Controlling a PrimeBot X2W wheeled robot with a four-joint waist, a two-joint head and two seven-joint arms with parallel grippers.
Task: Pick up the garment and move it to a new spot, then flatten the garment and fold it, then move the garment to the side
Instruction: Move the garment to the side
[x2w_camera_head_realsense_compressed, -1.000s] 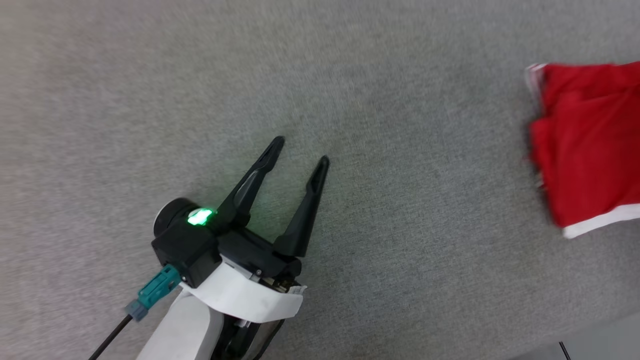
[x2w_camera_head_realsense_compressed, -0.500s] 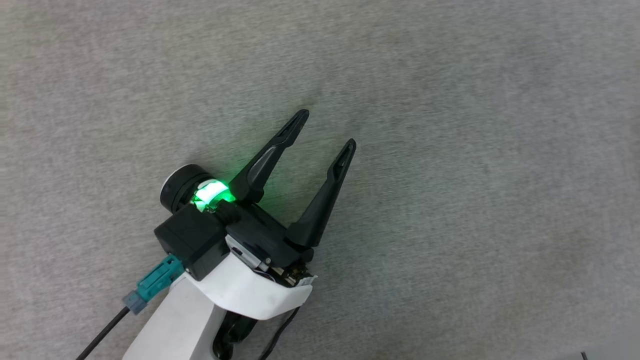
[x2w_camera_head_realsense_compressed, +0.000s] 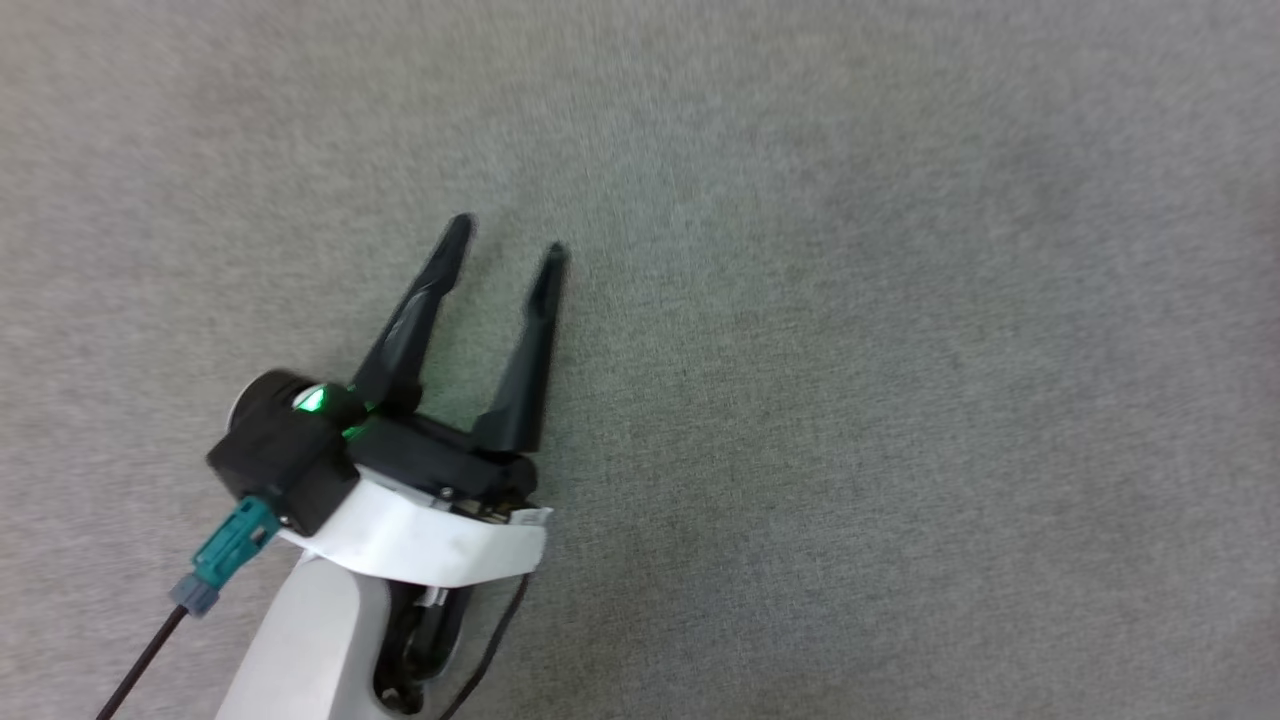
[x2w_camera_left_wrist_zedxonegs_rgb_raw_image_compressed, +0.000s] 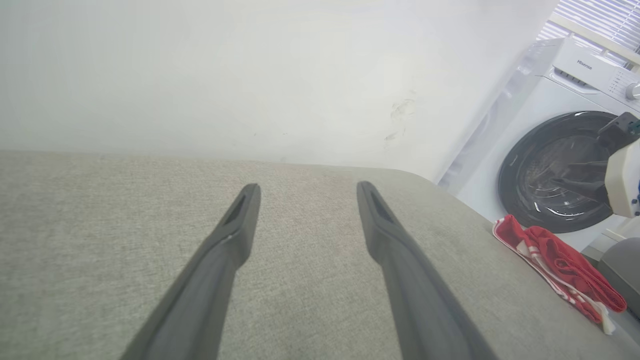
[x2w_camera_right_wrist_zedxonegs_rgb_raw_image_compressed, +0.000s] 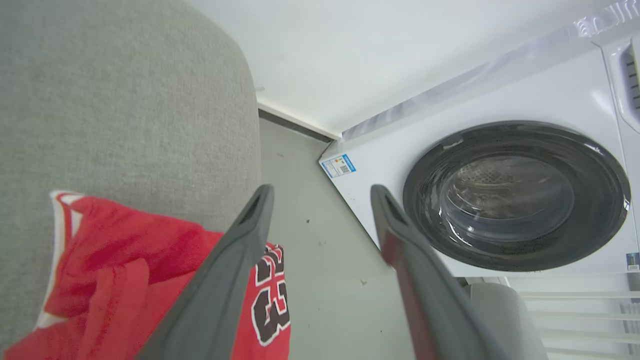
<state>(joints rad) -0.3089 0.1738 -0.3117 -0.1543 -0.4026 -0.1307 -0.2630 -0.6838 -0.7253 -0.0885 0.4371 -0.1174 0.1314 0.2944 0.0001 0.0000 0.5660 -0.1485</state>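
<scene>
The garment (x2w_camera_right_wrist_zedxonegs_rgb_raw_image_compressed: 125, 280) is a red jersey with white trim and a black 23. It lies bunched at the rounded edge of the grey fabric surface (x2w_camera_right_wrist_zedxonegs_rgb_raw_image_compressed: 125, 100), partly draped over it. My right gripper (x2w_camera_right_wrist_zedxonegs_rgb_raw_image_compressed: 321, 190) hangs just above it, open and holding nothing. In the left wrist view the garment (x2w_camera_left_wrist_zedxonegs_rgb_raw_image_compressed: 555, 265) is a low red heap at the surface's far right edge, with my right arm (x2w_camera_left_wrist_zedxonegs_rgb_raw_image_compressed: 622, 182) above it. My left gripper (x2w_camera_head_realsense_compressed: 507, 240) is open and empty over bare grey fabric (x2w_camera_head_realsense_compressed: 850, 350), far from the garment; its fingers spread wide in its wrist view (x2w_camera_left_wrist_zedxonegs_rgb_raw_image_compressed: 307, 186).
A white front-loading washing machine (x2w_camera_right_wrist_zedxonegs_rgb_raw_image_compressed: 515, 195) with a dark round door stands on the floor just beyond the surface's edge. A pale wall (x2w_camera_left_wrist_zedxonegs_rgb_raw_image_compressed: 250, 75) runs behind the surface. A strip of grey floor (x2w_camera_right_wrist_zedxonegs_rgb_raw_image_compressed: 320, 250) lies between the surface and the machine.
The head camera has swung, so the garment at the right edge a second ago has left that picture. My left gripper stays open and now sits further left in it.
</scene>
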